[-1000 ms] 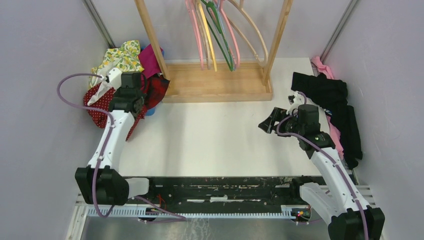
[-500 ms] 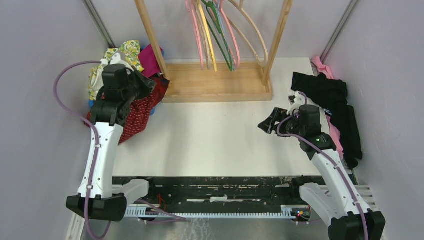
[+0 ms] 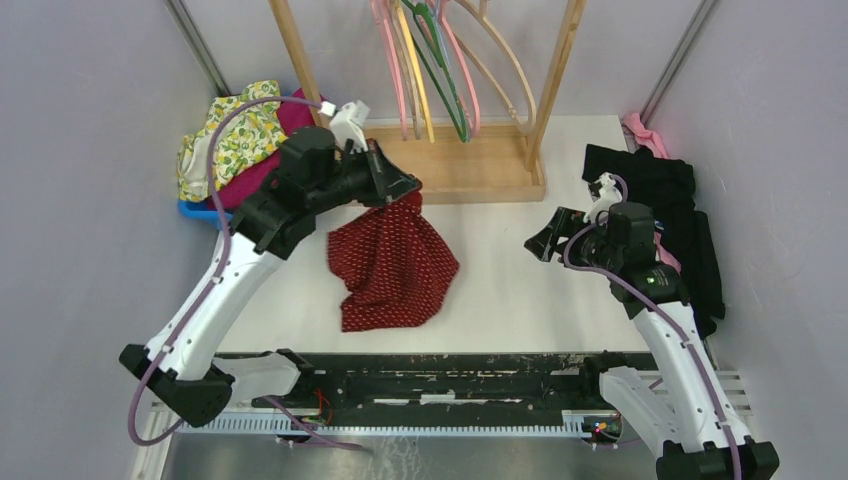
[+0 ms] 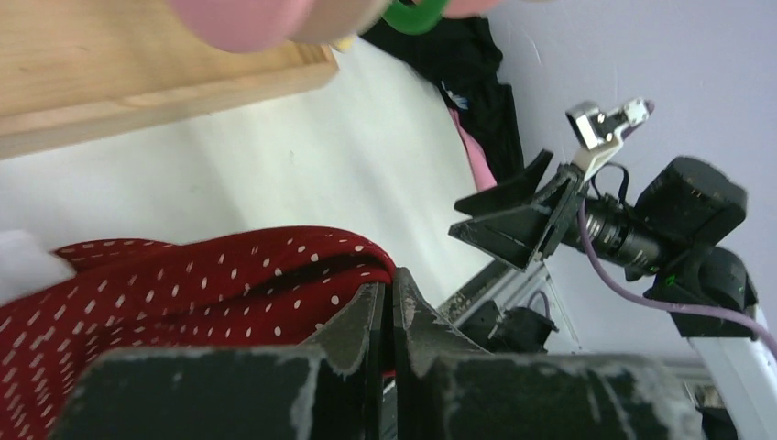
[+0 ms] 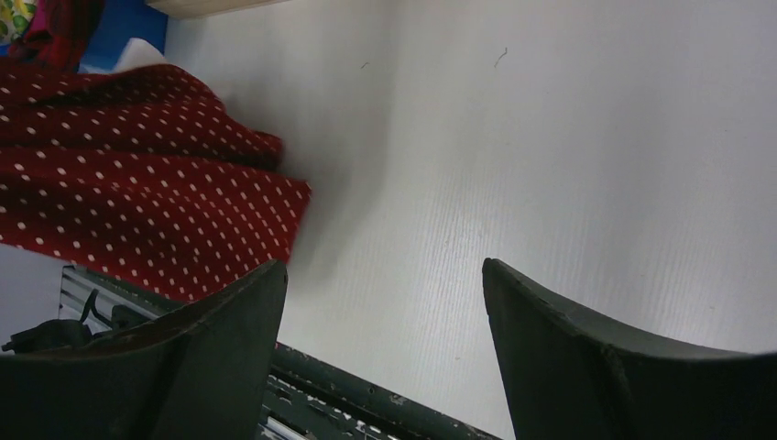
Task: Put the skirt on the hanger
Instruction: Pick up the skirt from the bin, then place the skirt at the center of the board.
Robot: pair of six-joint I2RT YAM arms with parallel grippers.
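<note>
The skirt (image 3: 392, 265) is dark red with small white dots. It hangs from my left gripper (image 3: 405, 192) and its lower part lies crumpled on the white table in front of the wooden rack. In the left wrist view my left gripper (image 4: 392, 286) is shut on a fold of the skirt (image 4: 183, 284). My right gripper (image 3: 542, 243) is open and empty over the table to the skirt's right. In the right wrist view the skirt (image 5: 119, 202) lies left of that gripper (image 5: 385, 275). A thin lilac-blue hanger shows on the rack in the top view.
A wooden rack (image 3: 440, 168) at the back holds pink (image 3: 388, 60), green (image 3: 440, 75) and pale wooden (image 3: 505, 60) hangers. A lemon-print cloth (image 3: 225, 140) and a magenta cloth (image 3: 250, 172) pile on a blue bin (image 3: 195, 212) at the back left. Black clothes (image 3: 660, 190) lie right.
My left arm has swung right from the clothes pile at the back left, pulling the skirt out and carrying it to the table's middle. The right arm has barely moved.
</note>
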